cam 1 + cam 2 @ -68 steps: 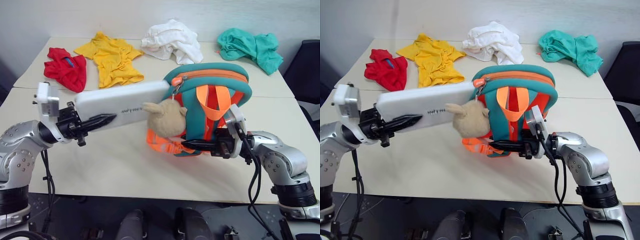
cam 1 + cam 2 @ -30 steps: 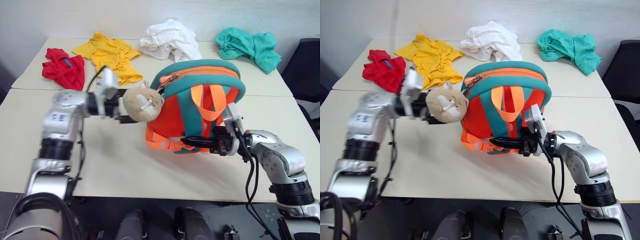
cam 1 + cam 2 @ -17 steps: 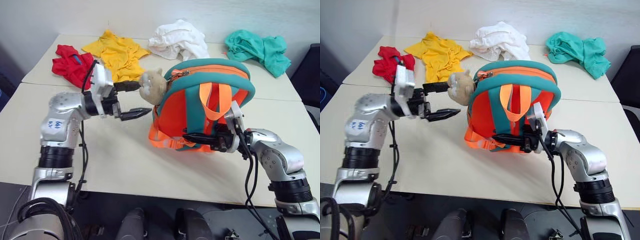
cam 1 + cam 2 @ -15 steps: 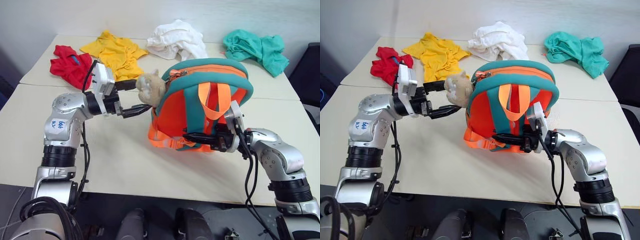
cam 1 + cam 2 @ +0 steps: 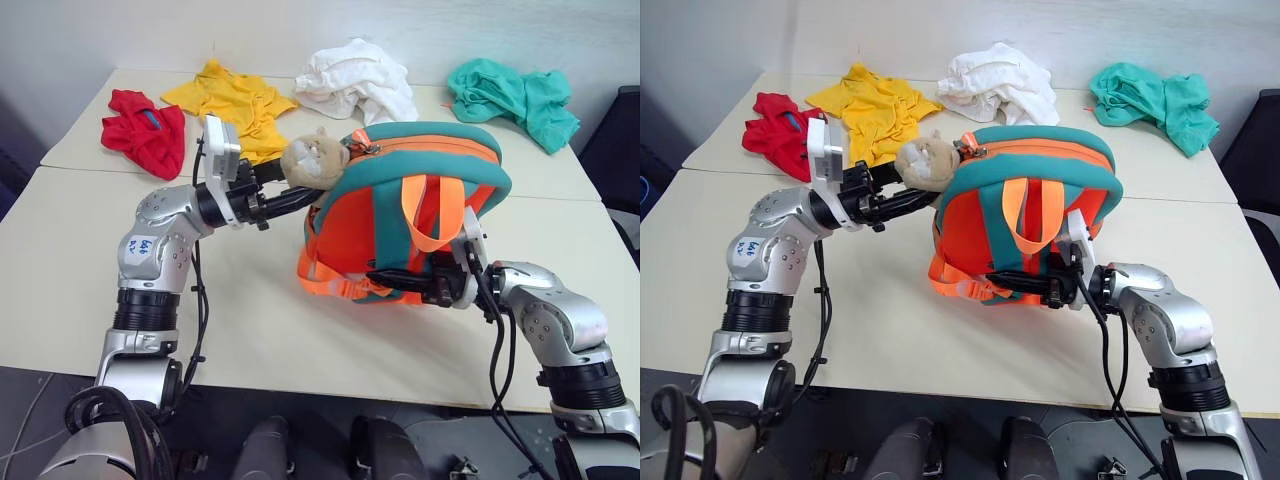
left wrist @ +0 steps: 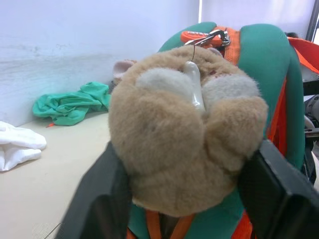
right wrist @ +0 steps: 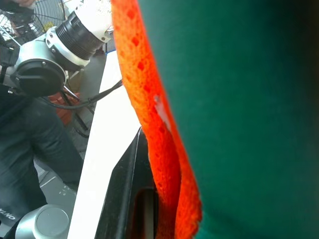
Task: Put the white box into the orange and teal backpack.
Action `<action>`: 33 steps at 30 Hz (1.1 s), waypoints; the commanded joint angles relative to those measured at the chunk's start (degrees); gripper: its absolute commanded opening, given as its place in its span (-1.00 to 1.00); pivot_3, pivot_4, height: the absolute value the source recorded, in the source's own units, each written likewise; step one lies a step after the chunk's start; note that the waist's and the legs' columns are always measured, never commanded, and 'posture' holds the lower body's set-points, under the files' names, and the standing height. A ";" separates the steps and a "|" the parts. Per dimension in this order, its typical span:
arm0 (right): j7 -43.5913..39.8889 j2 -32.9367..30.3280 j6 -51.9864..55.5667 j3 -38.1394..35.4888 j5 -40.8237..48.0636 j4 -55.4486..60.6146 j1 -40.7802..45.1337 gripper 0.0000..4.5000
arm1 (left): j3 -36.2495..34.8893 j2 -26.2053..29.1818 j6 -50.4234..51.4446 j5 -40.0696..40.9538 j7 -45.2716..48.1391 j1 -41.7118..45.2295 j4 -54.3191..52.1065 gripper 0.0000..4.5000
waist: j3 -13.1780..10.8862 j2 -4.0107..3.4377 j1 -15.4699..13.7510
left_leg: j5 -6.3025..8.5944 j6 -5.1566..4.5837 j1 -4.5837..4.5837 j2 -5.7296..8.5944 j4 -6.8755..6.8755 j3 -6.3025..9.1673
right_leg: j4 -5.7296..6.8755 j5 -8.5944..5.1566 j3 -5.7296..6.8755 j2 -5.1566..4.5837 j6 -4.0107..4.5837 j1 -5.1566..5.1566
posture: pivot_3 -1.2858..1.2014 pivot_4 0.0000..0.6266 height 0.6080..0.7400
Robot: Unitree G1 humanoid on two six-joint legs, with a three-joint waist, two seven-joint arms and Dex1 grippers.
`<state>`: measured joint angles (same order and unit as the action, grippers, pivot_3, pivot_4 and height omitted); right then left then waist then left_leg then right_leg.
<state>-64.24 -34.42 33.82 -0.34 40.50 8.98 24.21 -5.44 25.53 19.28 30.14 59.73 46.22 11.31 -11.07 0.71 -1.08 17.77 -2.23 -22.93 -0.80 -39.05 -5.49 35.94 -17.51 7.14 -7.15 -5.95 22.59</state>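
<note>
Backpack: the orange and teal backpack [image 5: 400, 215] stands upright on the surface [image 5: 250, 330], around the middle.
White box: hidden; where it lies cannot be told.
Left pincer [image 6: 184, 174]: fingers close on either side of the tan plush toy [image 5: 312, 160].
Right pincer [image 5: 385, 280]: nearly closed, pinching an orange strap [image 7: 159, 149] low on the backpack.
</note>
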 commanded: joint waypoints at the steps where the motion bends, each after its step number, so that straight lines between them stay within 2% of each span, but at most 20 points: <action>1: 1.29 0.38 -0.20 -1.73 0.84 2.26 -0.69 -0.76 | -3.35 3.71 -1.56 -1.14 -1.50 0.24 1.30 -0.28 | 0.00 0.00 0.09 | 0.00 0.00 0.00 0.00 0.00 0.00 | 0.00 0.00 0.01 0.00 0.00 0.00 | 0.03 -0.52 1.00; 3: 1.95 0.50 -0.34 -2.00 1.03 2.57 -0.99 -0.76 | -3.80 6.04 -2.56 -3.05 -2.61 0.69 4.01 -0.39 | 0.00 0.00 0.23 | 0.00 0.01 0.01 -0.01 0.00 0.01 | 0.00 0.00 0.01 0.01 0.00 0.00 | 0.03 -0.52 1.00; 8: 3.53 0.73 -0.56 -2.74 1.34 3.43 -1.95 -0.76 | -1.22 11.55 -4.43 -10.30 -5.01 0.96 10.28 -0.40 | 0.00 0.00 0.31 | -0.01 0.01 0.01 -0.01 0.01 0.01 | 0.00 0.00 0.03 0.02 0.00 0.00 | 0.03 -0.52 1.00; 13: 5.00 1.23 -0.69 -3.52 1.76 4.13 -3.02 -0.76 | 6.37 14.60 0.18 -14.83 0.03 -4.32 8.25 -0.40 | 0.01 -0.01 0.27 | 0.00 0.00 0.01 0.01 0.02 0.01 | 0.00 0.00 0.01 0.01 0.00 -0.01 | 0.03 -0.52 1.00; 16: 5.87 1.88 -0.95 -3.92 1.91 4.66 -3.73 -0.76 | 9.75 14.06 2.09 -15.92 0.52 -8.95 4.88 -0.40 | 0.01 -0.01 0.39 | 0.00 0.00 0.01 0.00 0.02 0.00 | 0.01 0.00 -0.01 0.01 0.00 0.00 | 0.03 -0.52 1.00; 20: 7.30 3.26 -1.73 -4.49 1.79 4.83 -4.45 -0.76 | 8.12 8.38 6.96 -14.09 -6.18 -13.25 2.16 -0.40 | 0.01 -0.01 0.29 | 0.00 0.00 0.01 -0.02 0.01 0.05 | 0.01 0.00 -0.21 -0.11 0.00 -0.02 | 0.03 -0.52 1.00; 22: 8.18 3.78 -1.12 -4.94 2.27 4.98 -4.77 -0.76 | 8.71 7.71 4.87 -15.04 -6.28 -15.98 0.25 -0.40 | 0.01 -0.01 0.33 | 0.00 0.00 0.01 -0.01 0.00 0.08 | 0.03 0.00 -0.34 -0.27 0.00 -0.03 | 0.03 -0.52 1.00; 23: 9.34 4.06 -1.14 -5.48 2.18 4.99 -4.94 -0.76 | 8.53 7.62 2.79 -15.61 -6.70 -17.14 -0.80 -0.26 | 0.01 -0.01 0.37 | 0.00 0.00 0.02 0.00 0.00 0.07 | 0.03 0.00 -0.36 -0.29 0.00 -0.03 | 0.03 -0.52 1.00; 24: 8.70 3.01 0.68 -5.18 3.00 5.30 -5.25 -0.61 | 7.51 7.28 2.01 -15.35 -7.80 -18.16 -2.02 -0.11 | 0.01 -0.01 0.38 | 0.00 0.00 0.02 -0.01 0.01 0.08 | 0.02 0.00 -0.38 -0.29 0.00 -0.03 | 0.03 -0.52 1.00; 25: 7.96 2.27 -2.56 -4.82 0.30 5.00 -5.41 -0.45 | 5.93 7.70 2.16 -14.04 -7.80 -19.46 -3.85 0.02 | 0.01 -0.01 0.46 | 0.00 0.01 0.02 -0.01 0.01 0.08 | 0.02 0.00 -0.40 -0.30 0.00 -0.03 | 0.03 -0.52 1.00; 28: 5.21 -0.55 -6.47 -6.48 -1.99 3.56 -6.72 -0.05 | 0.65 12.87 1.55 -11.51 -4.89 -24.62 -8.81 0.46 | 0.01 -0.01 1.07 | 0.00 0.01 0.01 -0.02 0.04 0.08 | 0.00 0.00 -0.46 -0.34 0.01 -0.01 | 0.03 -0.52 1.00; 31: -0.67 -7.63 -8.43 -9.33 -3.51 1.98 -10.73 0.42 | -7.21 19.85 0.92 -8.19 -0.51 -32.32 -11.76 0.91 | 0.00 -0.03 1.32 | 0.02 0.04 0.01 -0.03 0.12 0.07 | -0.05 -0.01 -0.48 -0.36 0.02 0.04 | 0.03 -0.52 1.00; 32: -2.06 -9.16 -9.22 -9.93 -3.67 1.39 -11.68 0.58 | -8.93 21.09 0.72 -7.33 0.18 -34.16 -12.39 1.00 | -0.01 -0.03 1.26 | 0.03 0.05 0.01 -0.04 0.18 0.06 | -0.10 -0.02 -0.49 -0.38 0.03 0.04 | 0.03 -0.52 1.00; 33: -2.92 -10.42 -10.26 -11.01 -4.00 0.46 -12.52 0.73 | -10.97 22.40 0.02 -7.17 0.47 -36.42 -12.89 1.00 | -0.01 -0.04 1.23 | 0.04 0.05 0.02 -0.04 0.18 0.06 | -0.11 -0.02 -0.48 -0.40 0.04 0.03 | 0.03 -0.52 1.00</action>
<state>-64.76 -43.83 26.07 -8.97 36.49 9.06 11.83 -12.98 47.00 20.79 20.84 58.79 11.02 1.79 -11.08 0.67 0.15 17.81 -2.19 -22.92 -0.84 -38.87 -5.42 35.82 -17.53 6.66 -7.56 -5.92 22.62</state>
